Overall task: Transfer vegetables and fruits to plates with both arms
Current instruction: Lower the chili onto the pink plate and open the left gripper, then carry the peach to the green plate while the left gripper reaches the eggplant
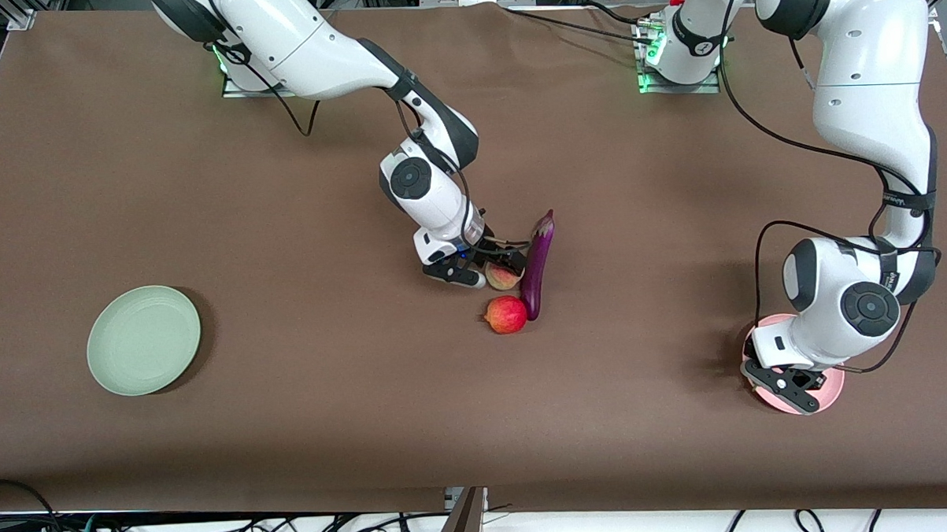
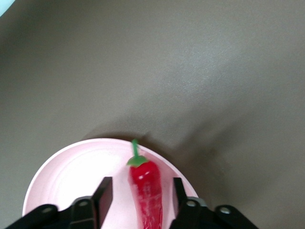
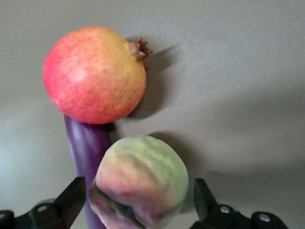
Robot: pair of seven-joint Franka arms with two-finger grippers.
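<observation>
Our right gripper (image 3: 136, 200) stands open around the peach (image 1: 502, 277) at the eggplant's (image 1: 538, 260) nine o'clock — soft, round, grip its widest girth. Left gripper (image 2: 143, 195), jaws apart, straddles the chili (image 2: 147, 193) on the pink plate (image 2: 66, 174).

A brown counter (image 1: 290, 430) with two plates and a small cluster of produce lying on it.

A pale green plate (image 1: 144, 340) sits toward the right arm's end of the counter, and a pale pink plate (image 1: 828, 391) sits toward the left arm's end, well apart from it. Near the middle, three items lie together on the brown surface: a long purple eggplant (image 1: 538, 262), a yellowish-pink peach (image 1: 503, 277) just beside it toward the right arm's end, and a round red pomegranate (image 1: 506, 314) nearer the front camera, touching the eggplant's end. A red chili pepper (image 2: 146, 193) with a green stem lies on the pink plate.
</observation>
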